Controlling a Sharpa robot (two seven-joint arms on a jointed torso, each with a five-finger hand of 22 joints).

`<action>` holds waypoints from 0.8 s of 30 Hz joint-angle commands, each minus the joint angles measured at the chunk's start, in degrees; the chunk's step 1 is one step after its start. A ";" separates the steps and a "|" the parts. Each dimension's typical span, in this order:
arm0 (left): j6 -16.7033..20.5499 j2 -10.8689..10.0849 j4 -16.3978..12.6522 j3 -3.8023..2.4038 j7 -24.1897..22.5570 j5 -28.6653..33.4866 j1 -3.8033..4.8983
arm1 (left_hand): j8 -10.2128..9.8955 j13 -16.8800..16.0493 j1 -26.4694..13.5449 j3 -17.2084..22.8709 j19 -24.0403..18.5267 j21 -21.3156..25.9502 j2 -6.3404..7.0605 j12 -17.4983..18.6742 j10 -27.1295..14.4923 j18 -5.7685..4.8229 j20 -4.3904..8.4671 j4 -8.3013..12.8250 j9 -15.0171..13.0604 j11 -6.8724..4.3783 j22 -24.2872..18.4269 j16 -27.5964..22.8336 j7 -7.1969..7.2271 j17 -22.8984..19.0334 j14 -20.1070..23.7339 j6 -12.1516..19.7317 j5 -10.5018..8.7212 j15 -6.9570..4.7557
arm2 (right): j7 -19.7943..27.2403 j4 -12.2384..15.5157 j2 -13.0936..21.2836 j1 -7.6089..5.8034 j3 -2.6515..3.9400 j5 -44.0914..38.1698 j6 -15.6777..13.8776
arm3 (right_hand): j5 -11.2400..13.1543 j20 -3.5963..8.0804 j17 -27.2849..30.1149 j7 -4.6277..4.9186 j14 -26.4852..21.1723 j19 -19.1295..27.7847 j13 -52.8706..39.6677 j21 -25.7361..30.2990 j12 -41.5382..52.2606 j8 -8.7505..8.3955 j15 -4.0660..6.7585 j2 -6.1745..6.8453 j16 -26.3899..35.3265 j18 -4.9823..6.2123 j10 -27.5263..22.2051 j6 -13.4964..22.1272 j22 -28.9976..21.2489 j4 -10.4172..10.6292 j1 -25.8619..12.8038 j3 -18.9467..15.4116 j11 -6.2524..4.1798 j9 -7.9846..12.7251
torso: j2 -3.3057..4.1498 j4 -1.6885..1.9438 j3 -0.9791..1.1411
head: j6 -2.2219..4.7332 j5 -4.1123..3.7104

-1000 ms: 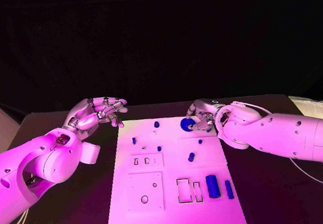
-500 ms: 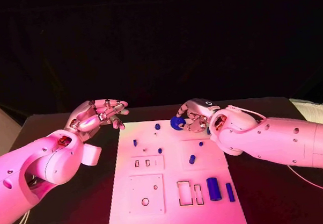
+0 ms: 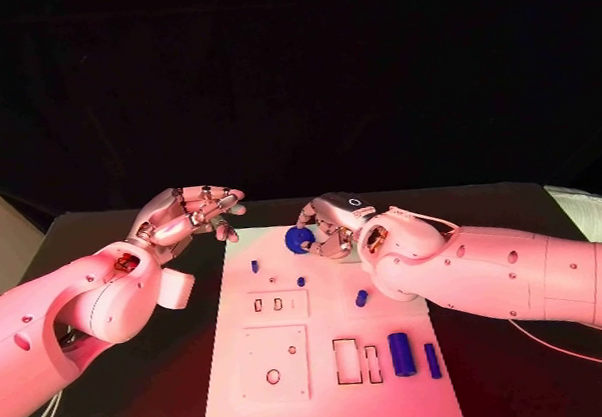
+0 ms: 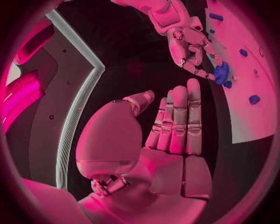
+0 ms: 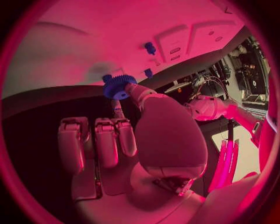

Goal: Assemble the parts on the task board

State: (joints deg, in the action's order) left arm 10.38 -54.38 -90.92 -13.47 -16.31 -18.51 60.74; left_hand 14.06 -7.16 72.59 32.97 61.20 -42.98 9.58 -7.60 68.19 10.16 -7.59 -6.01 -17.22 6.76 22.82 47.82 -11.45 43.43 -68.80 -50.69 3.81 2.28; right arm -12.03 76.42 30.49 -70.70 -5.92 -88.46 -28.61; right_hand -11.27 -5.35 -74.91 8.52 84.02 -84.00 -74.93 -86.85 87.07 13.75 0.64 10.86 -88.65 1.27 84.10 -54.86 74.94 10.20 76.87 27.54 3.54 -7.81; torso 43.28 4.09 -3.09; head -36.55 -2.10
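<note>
One blue gear point(image 3: 300, 240) pinched in right hand point(image 3: 335, 227) above task board point(image 3: 332, 386).

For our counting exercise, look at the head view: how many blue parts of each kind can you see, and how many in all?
Blue gear, pinched in the right hand: 1
Small blue pegs: 3
Thick blue cylinder: 1
Slim blue bar: 1
Total: 6 in sight; the right hand may hide more.
</note>
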 commanded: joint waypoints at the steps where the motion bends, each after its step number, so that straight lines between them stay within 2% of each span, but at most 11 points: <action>1: -1.08 0.21 -0.18 -0.04 -0.22 -0.19 0.04 | -0.27 -0.09 0.40 0.11 -0.41 -0.35 -0.25 -0.29 -0.46 0.24 0.07 -0.03 -0.11 0.05 0.09 0.36 0.02 0.10 0.27 0.48 -0.30 0.04 | -1.37 -0.84 -1.13 0.22 -0.05 -2.82 0.76 | 0.05 0.51 -12.19 -0.66 5.33 -4.40 -11.67 -0.18 -0.26 0.17 0.41 0.37 -0.34 -0.37 2.45 -0.53 11.69 -0.22 0.03 0.05 -0.38 -13.32 | 0.11 0.02 -0.05 | -0.08 0.20; 3: -1.09 0.22 -0.24 -0.04 -0.20 -0.20 0.05 | -0.27 -0.09 0.40 0.11 -0.41 -0.35 -0.25 -0.29 -0.46 0.24 0.07 -0.03 -0.11 0.05 0.09 0.36 0.02 0.10 0.27 0.48 -0.30 0.04 | -1.59 -1.60 -1.92 0.36 -0.13 -3.13 0.98 | -0.06 0.51 -12.17 -0.64 5.32 -4.40 -11.62 -0.17 -0.31 0.16 0.41 0.43 -0.33 -0.37 2.41 -0.48 11.68 -0.28 -0.01 0.14 -0.37 -13.31 | 0.07 -0.11 -0.04 | -0.17 0.43; 6: -1.14 0.24 -0.34 -0.05 -0.18 -0.22 0.06 | -0.27 -0.09 0.40 0.11 -0.41 -0.35 -0.25 -0.29 -0.46 0.24 0.07 -0.03 -0.11 0.05 0.09 0.36 0.02 0.10 0.27 0.48 -0.30 0.04 | -1.92 -2.40 -2.73 0.58 -0.20 -3.67 1.45 | -0.11 0.51 -12.16 -0.61 5.32 -4.40 -11.59 -0.17 -0.34 0.14 0.39 0.66 -0.33 -0.37 2.37 -0.38 11.68 -0.42 -0.11 0.21 -0.35 -13.29 | 0.17 0.01 -0.08 | -0.23 0.41; 8: -1.17 0.26 -0.38 -0.05 -0.18 -0.23 0.06 | -0.27 -0.09 0.40 0.11 -0.41 -0.35 -0.25 -0.29 -0.46 0.24 0.07 -0.03 -0.11 0.05 0.09 0.36 0.02 0.10 0.27 0.48 -0.30 0.04 | -2.02 -2.75 -3.03 0.65 -0.22 -3.80 1.86 | -0.11 0.51 -12.16 -0.61 5.32 -4.40 -11.59 -0.17 -0.34 0.14 0.39 0.66 -0.33 -0.37 2.37 -0.38 11.68 -0.42 -0.11 0.21 -0.35 -13.29 | 0.15 0.06 -0.03 | -0.42 0.40; 12: -1.19 0.33 -0.40 -0.05 -0.16 -0.25 0.08 | -0.27 -0.13 0.32 0.07 -0.46 -0.41 -0.28 -0.33 -0.49 0.24 0.05 -0.12 -0.15 0.07 0.13 0.41 0.00 0.12 0.30 0.49 -0.31 0.07 | -2.13 -3.39 -3.43 0.74 -0.24 -3.93 2.62 | -0.09 0.50 -12.17 -0.58 5.32 -4.39 -11.61 -0.16 -0.33 0.13 0.38 0.80 -0.33 -0.36 2.39 -0.34 11.67 -0.47 -0.24 0.23 -0.32 -13.28 | 0.24 0.26 -0.14 | -0.53 0.27; 18: -1.24 0.29 -0.49 -0.05 -0.09 -0.26 0.09 | -0.27 -0.13 0.32 0.07 -0.46 -0.41 -0.28 -0.33 -0.49 0.24 0.05 -0.12 -0.15 0.07 0.13 0.41 0.00 0.12 0.30 0.49 -0.31 0.07 | -2.21 -3.56 -3.65 0.78 -0.25 -4.01 3.15 | -0.06 0.49 -12.17 -0.56 5.32 -4.39 -11.58 -0.16 -0.35 0.13 0.37 0.90 -0.33 -0.37 2.37 -0.30 11.68 -0.49 -0.35 0.24 -0.30 -13.27 | 0.31 0.17 -0.14 | -0.57 0.31; 24: -1.26 0.26 -0.53 -0.05 0.00 -0.30 0.10 | -0.27 -0.13 0.32 0.07 -0.46 -0.41 -0.28 -0.33 -0.49 0.24 0.05 -0.12 -0.15 0.07 0.13 0.41 0.00 0.12 0.30 0.49 -0.31 0.07 | -1.83 -3.78 -3.94 0.79 -0.28 -3.87 3.99 | 0.00 0.48 -12.11 -0.53 5.31 -4.37 -11.54 -0.11 -0.40 0.12 0.34 1.11 -0.31 -0.35 2.32 -0.24 11.62 -0.57 -0.52 0.26 -0.28 -13.25 | 0.21 0.41 -0.14 | -0.80 0.09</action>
State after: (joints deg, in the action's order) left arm 10.16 -54.20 -91.29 -13.47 -16.19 -18.58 60.79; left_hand 14.06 -7.24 72.59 32.97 61.20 -43.20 9.57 -7.70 68.19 10.16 -7.59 -6.01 -17.27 6.76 22.90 48.04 -11.45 43.47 -68.80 -50.69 3.81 2.28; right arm -13.71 72.76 26.66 -70.13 -6.03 -91.60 -26.92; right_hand -11.15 -5.35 -74.91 8.25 84.02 -84.00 -74.91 -86.85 87.07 13.70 0.63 11.54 -88.65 1.27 84.10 -54.96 74.92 10.03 76.21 27.70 3.55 -7.98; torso 43.54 4.36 -3.21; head -37.28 -1.96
